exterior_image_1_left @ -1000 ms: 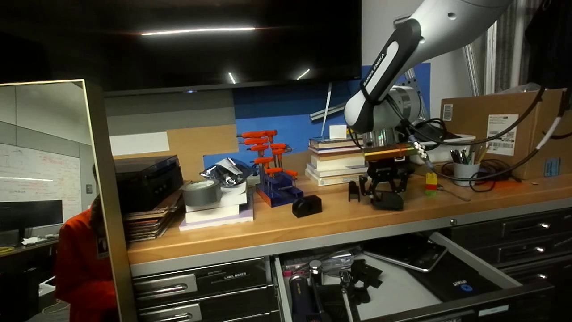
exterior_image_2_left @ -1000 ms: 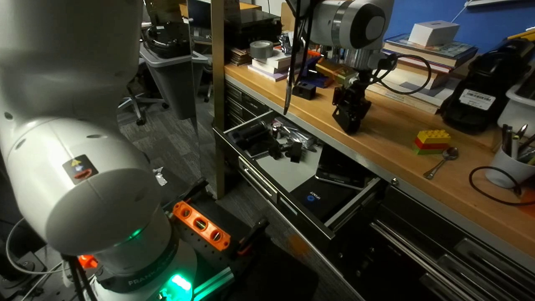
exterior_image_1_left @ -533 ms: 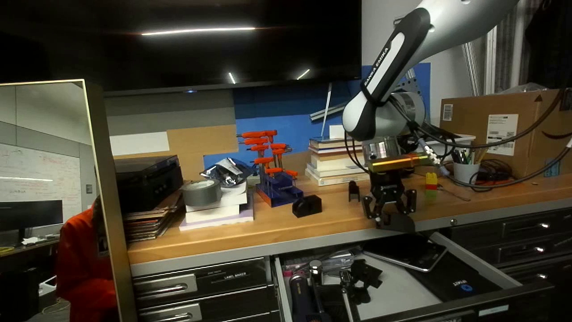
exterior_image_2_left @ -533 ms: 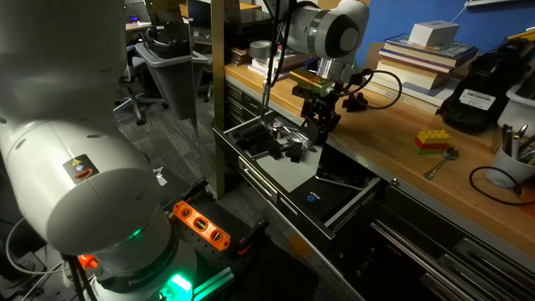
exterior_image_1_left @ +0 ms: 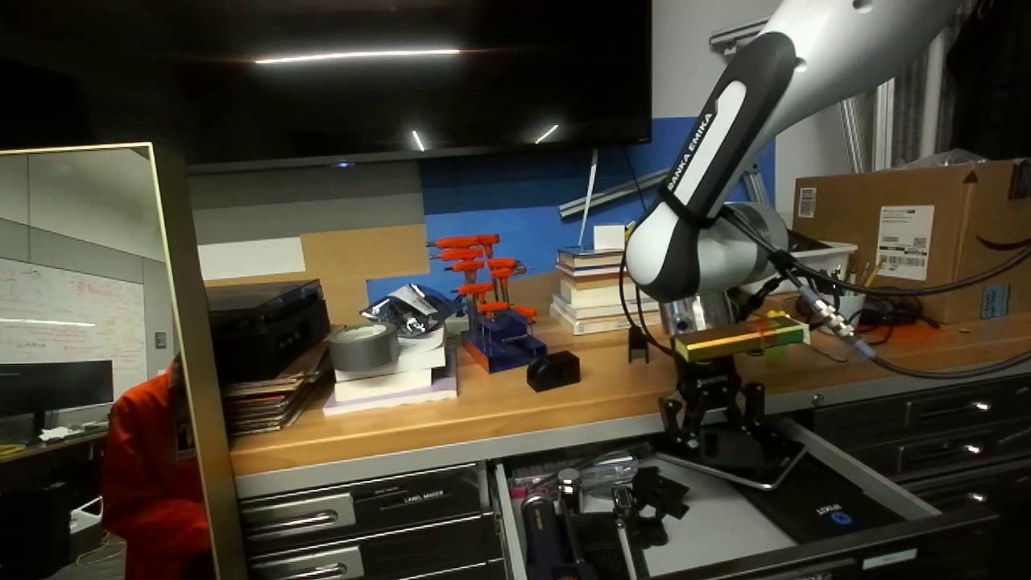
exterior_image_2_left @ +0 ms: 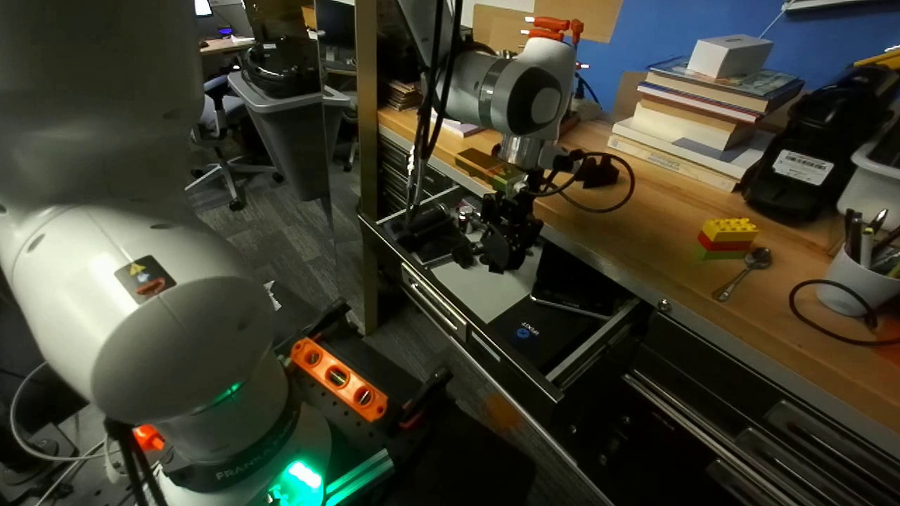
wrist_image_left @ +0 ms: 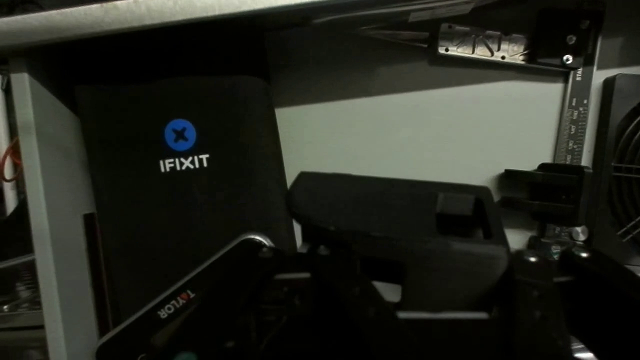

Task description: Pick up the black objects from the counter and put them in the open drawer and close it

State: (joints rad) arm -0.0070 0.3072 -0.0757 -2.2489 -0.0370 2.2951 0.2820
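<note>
Black block (wrist_image_left: 380, 210) (wrist view) was clamped in the gripper (exterior_image_1_left: 722, 435), jaws apart by only the block's width, over the open drawer (exterior_image_1_left: 717, 524). A 2nd block (exterior_image_1_left: 554, 370) lay on the counter (exterior_image_1_left: 483, 409), nr. its front edge; a 3rd block (exterior_image_1_left: 638, 345) stood farther back, nr. the books (exterior_image_1_left: 606, 314). Just behind the 2nd block stood a blue rack (exterior_image_1_left: 503, 345) w/ red-handled tools (exterior_image_1_left: 475, 241).

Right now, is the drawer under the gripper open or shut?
Open: the wide drawer juts out past the wooden worktop, its pale interior showing.
</note>
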